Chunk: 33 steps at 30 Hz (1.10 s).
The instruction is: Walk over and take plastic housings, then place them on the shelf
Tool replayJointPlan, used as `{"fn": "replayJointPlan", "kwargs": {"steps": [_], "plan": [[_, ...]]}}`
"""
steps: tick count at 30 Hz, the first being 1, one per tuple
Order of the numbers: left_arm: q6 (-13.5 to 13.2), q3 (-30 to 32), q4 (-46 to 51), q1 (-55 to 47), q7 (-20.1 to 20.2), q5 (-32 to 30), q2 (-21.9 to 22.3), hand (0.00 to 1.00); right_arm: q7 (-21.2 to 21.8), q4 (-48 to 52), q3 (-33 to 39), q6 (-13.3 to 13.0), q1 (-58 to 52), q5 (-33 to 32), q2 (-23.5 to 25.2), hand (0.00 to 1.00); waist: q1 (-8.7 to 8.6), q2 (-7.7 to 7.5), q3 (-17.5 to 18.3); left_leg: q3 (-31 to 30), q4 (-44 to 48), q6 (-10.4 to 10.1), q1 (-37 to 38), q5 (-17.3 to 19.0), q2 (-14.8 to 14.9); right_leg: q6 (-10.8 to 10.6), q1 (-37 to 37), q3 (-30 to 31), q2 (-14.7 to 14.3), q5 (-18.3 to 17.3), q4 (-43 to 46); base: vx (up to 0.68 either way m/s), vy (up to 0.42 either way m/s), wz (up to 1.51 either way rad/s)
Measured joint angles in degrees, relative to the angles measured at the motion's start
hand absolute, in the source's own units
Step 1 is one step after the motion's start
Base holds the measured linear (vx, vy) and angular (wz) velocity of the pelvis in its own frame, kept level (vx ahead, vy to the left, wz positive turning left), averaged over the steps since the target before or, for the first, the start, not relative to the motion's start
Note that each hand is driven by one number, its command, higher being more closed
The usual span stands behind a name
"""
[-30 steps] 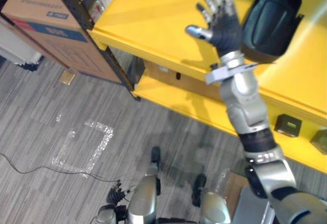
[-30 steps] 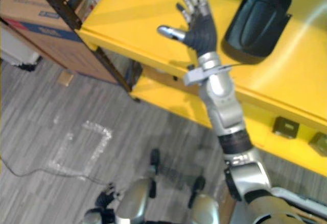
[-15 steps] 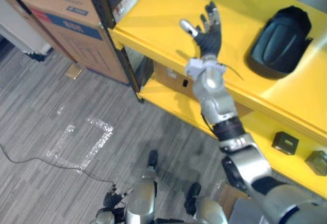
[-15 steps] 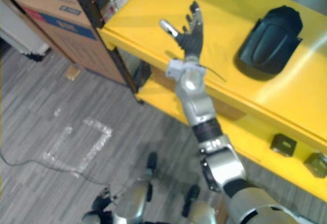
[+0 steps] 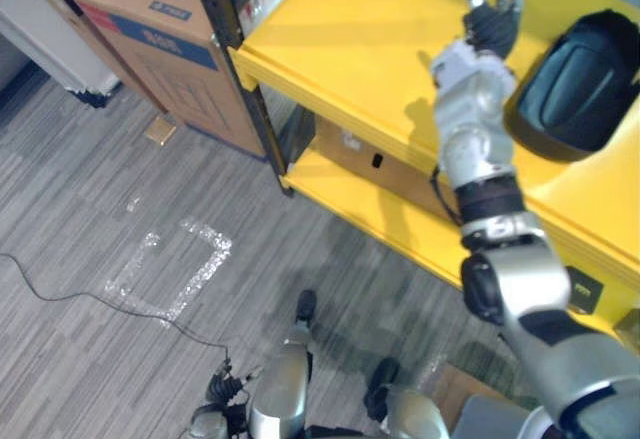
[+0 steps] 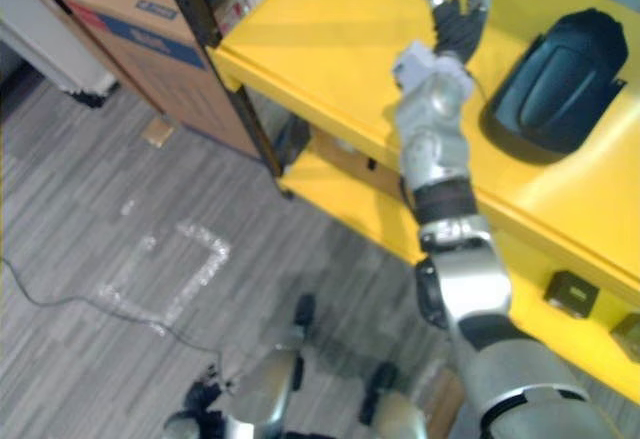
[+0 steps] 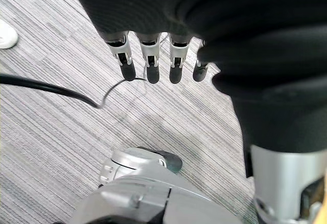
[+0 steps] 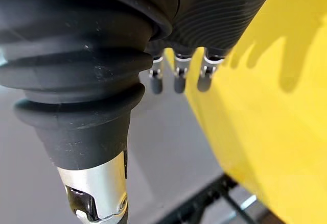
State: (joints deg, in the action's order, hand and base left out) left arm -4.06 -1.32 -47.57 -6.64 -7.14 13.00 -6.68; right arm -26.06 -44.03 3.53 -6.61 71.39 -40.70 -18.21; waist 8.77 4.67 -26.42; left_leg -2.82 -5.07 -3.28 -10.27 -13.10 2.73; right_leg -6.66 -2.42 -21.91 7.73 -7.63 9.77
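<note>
A black plastic housing [image 5: 580, 84] lies on the top board of the yellow shelf [image 5: 350, 39], towards its right end. My right hand [image 5: 492, 21] is raised over that board just left of the housing, apart from it, open with its fingers [image 8: 176, 73] straight and nothing in it. Low at my left side, my left hand [image 7: 148, 55] hangs above the grey floor, its fingers relaxed and empty.
The shelf's black post [image 5: 240, 79] stands at its left end, with cardboard boxes [image 5: 150, 29] beyond it. A lower yellow board [image 5: 350, 194] carries small dark boxes [image 6: 572, 294] at the right. Tape marks [image 5: 170, 274] lie on the striped floor.
The camera has shifted. My right hand, open throughout, swung left away from the housing and has come back nearer to it, further over the board. The housing has not moved.
</note>
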Motion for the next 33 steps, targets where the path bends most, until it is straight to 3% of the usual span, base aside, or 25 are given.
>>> {"fn": "replayJointPlan", "kwargs": {"steps": [7,16,33], "plan": [[0.06,-0.06,-0.27,0.17,0.57,0.08,0.07,0.0,3.96,-4.42,1.28,1.46,0.26,-3.63,-4.6,0.0,-0.01,0.28,-0.04,-0.29,0.2,-0.17,0.02,-0.3,0.15,0.46,0.18,-0.17,-0.07,-0.7,0.62,0.02,-0.035,0.01],[-0.96,-2.48,-0.58,1.14,1.13,0.21,-0.05,0.0,7.33,-10.03,0.95,3.07,2.23,-6.93,-7.52,0.0,0.03,2.13,-0.26,-1.08,0.16,-0.35,0.08,-0.39,0.31,0.65,0.37,-0.57,-0.09,-1.3,1.89,0.0,-0.016,0.02],[-1.4,-4.86,-0.8,1.69,1.18,0.66,-0.13,0.0,7.79,-15.58,0.93,4.21,2.81,-9.23,-10.7,0.0,0.37,3.79,-0.18,-1.14,0.2,-0.55,-0.48,-0.57,0.28,0.84,1.61,-0.96,0.33,-2.61,3.84,0.01,-0.013,0.0]]}}
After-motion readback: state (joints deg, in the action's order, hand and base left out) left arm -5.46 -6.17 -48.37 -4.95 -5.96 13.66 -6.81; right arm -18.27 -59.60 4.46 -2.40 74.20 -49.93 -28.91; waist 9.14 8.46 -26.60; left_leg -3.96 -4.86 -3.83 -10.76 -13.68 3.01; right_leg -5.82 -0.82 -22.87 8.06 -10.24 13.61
